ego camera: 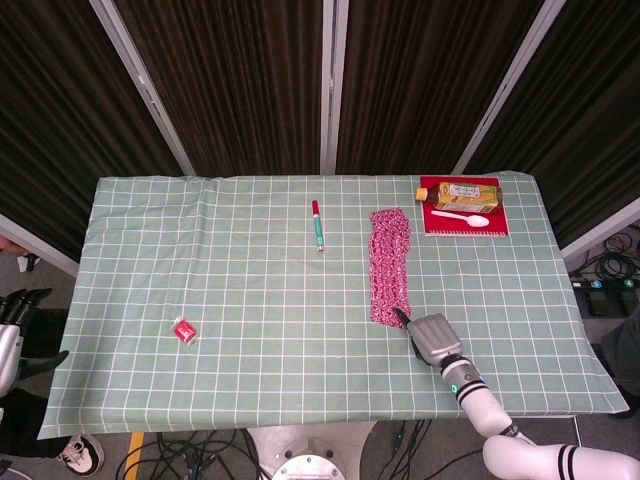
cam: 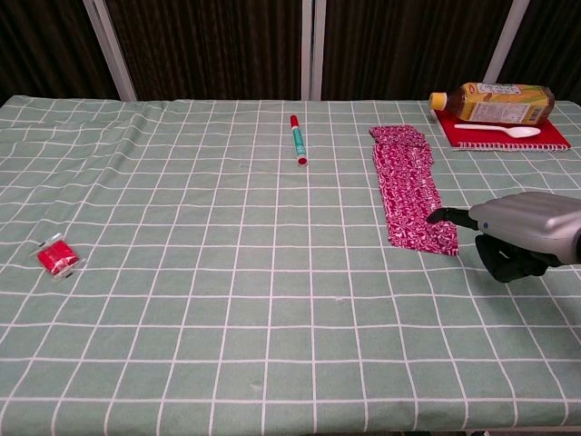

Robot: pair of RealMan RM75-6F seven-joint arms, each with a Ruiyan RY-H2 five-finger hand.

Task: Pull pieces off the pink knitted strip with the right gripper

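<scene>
- desk [ego camera: 250, 300]: green checked cloth over it, everything sits on that.
- right hand [ego camera: 432, 337]: over the near-right part of the desk, one dark fingertip [cam: 436, 215] stretched out to the near end of the strip. From the chest view the tip looks on or just above the fabric edge, can't tell which. Other fingers curl under the palm with nothing in them, so no grip yet.
- left hand [ego camera: 8, 340]: off the desk's left edge, raised, only partly in frame. It's open.
- pink knitted strip [ego camera: 390, 278]: flat on the cloth, right of centre, lying lengthwise from far to near; far end is bunched or folded.
- handling guess: light, soft, floppy knit. It will likely drag or stretch on the cloth rather than resist, and pieces should part with a gentle pull. Best hold looks like a pinch on the near end, at the corner nearest the fingertip.
- red notebook [ego camera: 495, 226] at the far right, bottle [ego camera: 460, 192] lying on it, white spoon [ego camera: 462, 217] beside that; well clear of the strip.
- marker [ego camera: 318, 224] left of the strip, apart from it.
- small red packet [ego camera: 184, 330] at near-left, far from the work.
</scene>
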